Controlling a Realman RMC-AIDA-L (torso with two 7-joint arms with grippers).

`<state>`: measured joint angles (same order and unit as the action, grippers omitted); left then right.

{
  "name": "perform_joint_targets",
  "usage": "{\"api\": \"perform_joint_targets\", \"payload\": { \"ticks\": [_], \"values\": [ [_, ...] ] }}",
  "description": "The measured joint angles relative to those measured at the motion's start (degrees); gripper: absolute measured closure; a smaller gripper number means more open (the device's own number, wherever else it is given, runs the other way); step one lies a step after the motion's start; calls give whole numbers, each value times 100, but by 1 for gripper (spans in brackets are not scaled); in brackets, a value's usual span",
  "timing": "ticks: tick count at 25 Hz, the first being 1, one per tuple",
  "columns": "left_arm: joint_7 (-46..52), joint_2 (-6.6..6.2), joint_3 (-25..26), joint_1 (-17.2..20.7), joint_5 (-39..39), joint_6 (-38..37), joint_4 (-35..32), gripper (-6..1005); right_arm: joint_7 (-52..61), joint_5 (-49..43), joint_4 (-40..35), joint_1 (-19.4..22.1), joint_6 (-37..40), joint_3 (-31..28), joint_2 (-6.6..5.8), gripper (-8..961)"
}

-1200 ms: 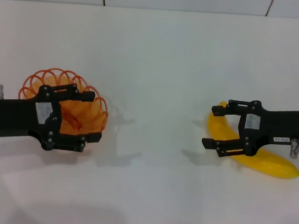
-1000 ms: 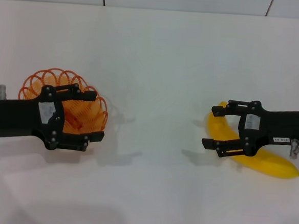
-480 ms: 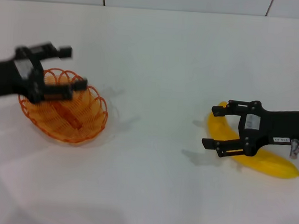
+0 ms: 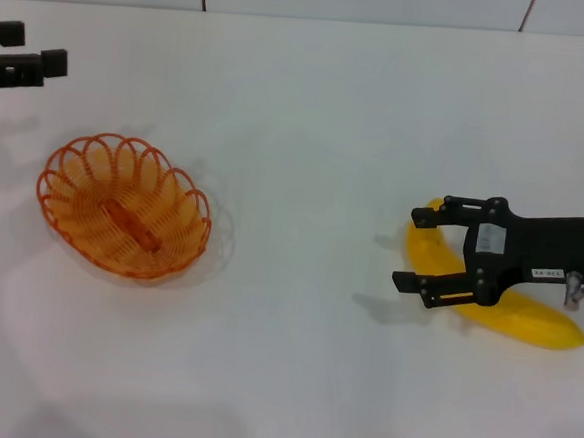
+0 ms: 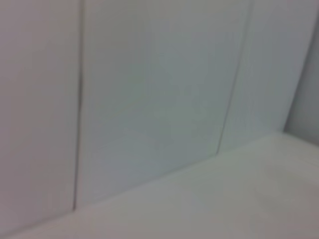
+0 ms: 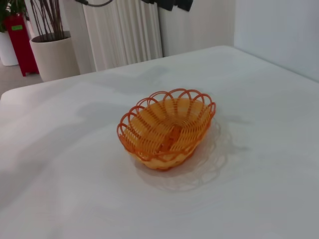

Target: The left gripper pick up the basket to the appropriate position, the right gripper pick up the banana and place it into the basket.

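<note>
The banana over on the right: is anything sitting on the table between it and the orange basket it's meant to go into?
Nothing visible does. The bright yellow curved banana lies under the right gripper, and only bare white table separates it from the empty orange wire basket. The left gripper is off at the far-left edge.

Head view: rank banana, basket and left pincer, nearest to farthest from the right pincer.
1. banana: right side, directly under the right pincer.
2. basket: left side, standing free on the table.
3. left pincer: far-left edge, beyond the basket.
</note>
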<state>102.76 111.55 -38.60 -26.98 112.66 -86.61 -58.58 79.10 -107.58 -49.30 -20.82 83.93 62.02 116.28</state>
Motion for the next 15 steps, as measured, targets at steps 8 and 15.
{"api": "perform_joint_targets", "payload": {
  "ticks": [8,15],
  "values": [
    [940,-285,-33,-437,1411,-26,-36,142,0,-23,15,-36,0,20,0,60],
    [1199,-158,-101,-811,2655,-35,-29,146,11,-117,65,-70,-68,48,0,60]
  ]
}}
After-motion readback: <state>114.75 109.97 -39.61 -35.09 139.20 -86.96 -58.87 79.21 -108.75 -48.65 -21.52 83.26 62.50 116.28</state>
